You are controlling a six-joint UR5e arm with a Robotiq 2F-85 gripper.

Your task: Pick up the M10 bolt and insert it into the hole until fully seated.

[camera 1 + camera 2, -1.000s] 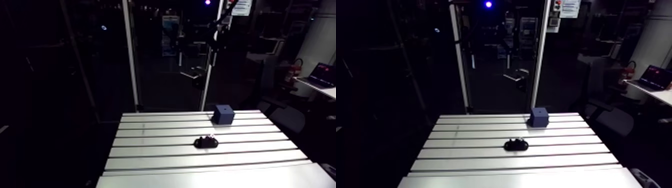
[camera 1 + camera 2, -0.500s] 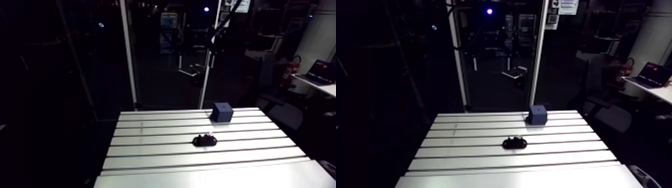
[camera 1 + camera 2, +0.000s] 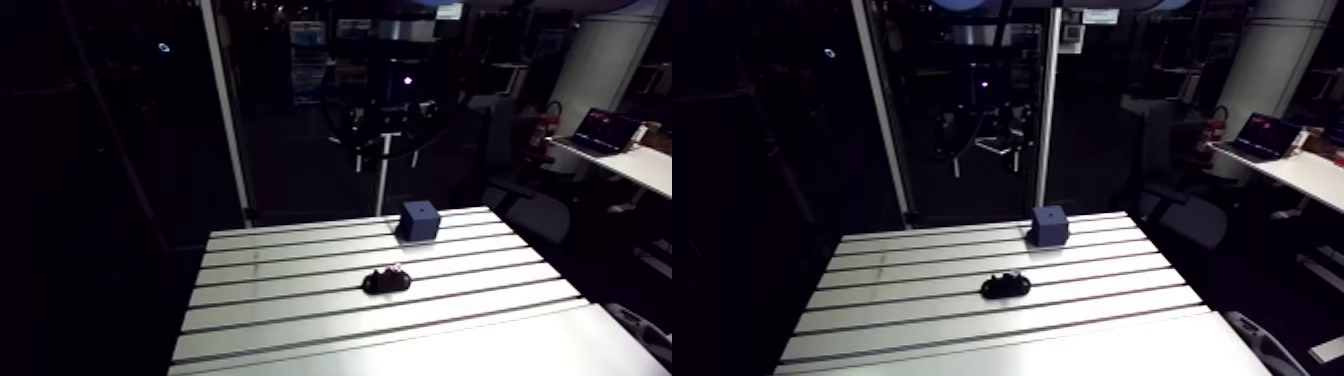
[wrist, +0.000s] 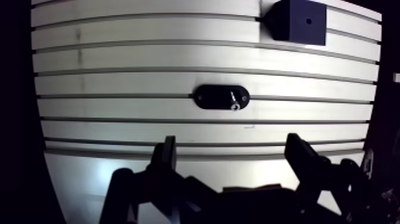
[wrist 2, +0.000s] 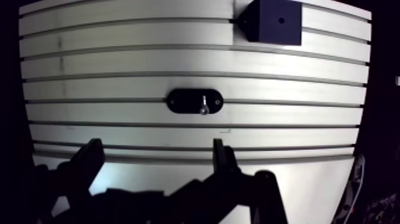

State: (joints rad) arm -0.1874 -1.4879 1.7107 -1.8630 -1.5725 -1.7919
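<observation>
Your gripper (image 4: pixel 232 143) is spread wide right now. The fingers (image 4: pixel 167 156) are well apart with nothing between them and touch nothing, just hanging above the slotted table (image 4: pixel 119 56).

The M10 bolt (image 4: pixel 234 102) is a small shiny silver thing lying on a black oval holder (image 4: pixel 208 96), toward the end of the holder that's nearer the dark blue cube (image 4: pixel 297 21).

Using the cube as your reference, it has a small round hole (image 4: pixel 308 21) in its top face. The holder and bolt sit a few slots away from the cube on the gripper's side, well apart from it. The gripper is further from the cube again, back past the holder.
</observation>
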